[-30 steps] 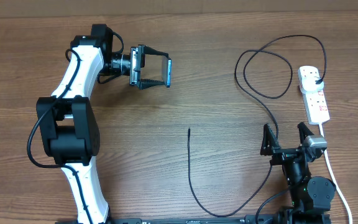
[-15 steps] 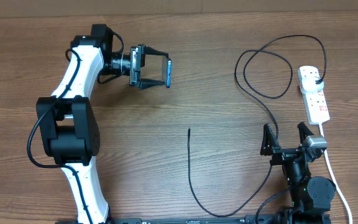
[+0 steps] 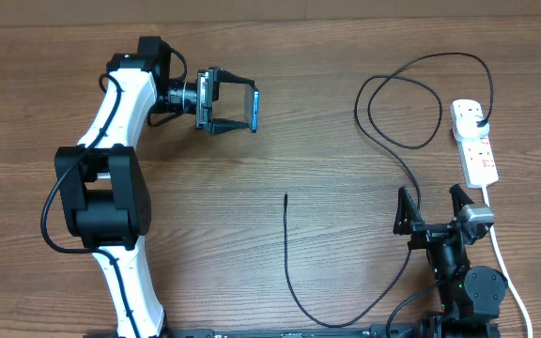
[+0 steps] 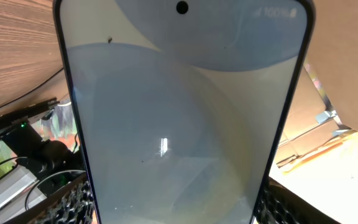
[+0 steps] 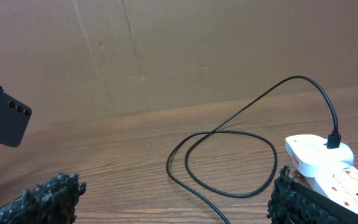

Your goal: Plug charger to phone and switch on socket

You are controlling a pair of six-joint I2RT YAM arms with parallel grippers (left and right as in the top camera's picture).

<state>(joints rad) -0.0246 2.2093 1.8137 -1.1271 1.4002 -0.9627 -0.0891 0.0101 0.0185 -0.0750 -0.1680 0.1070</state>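
My left gripper [image 3: 240,111] is shut on the phone [image 3: 254,110] and holds it on edge above the table at upper left. In the left wrist view the phone's pale blue-grey screen [image 4: 185,118] fills the frame between the fingers. Its dark back shows in the right wrist view [image 5: 2,121]. The charger cable [image 3: 383,141] loops on the table; its plug head sits in the socket [image 3: 475,141] at the right, and its free tip [image 3: 285,197] lies mid-table. My right gripper [image 3: 432,208] is open and empty near the front right, with the cable loop [image 5: 229,158] and socket [image 5: 328,165] ahead of it.
The socket's thick white cord [image 3: 505,263] runs down toward the front right past my right arm. A brown cardboard wall [image 5: 166,50] stands behind the table. The cable also sweeps along the front edge [image 3: 327,314].
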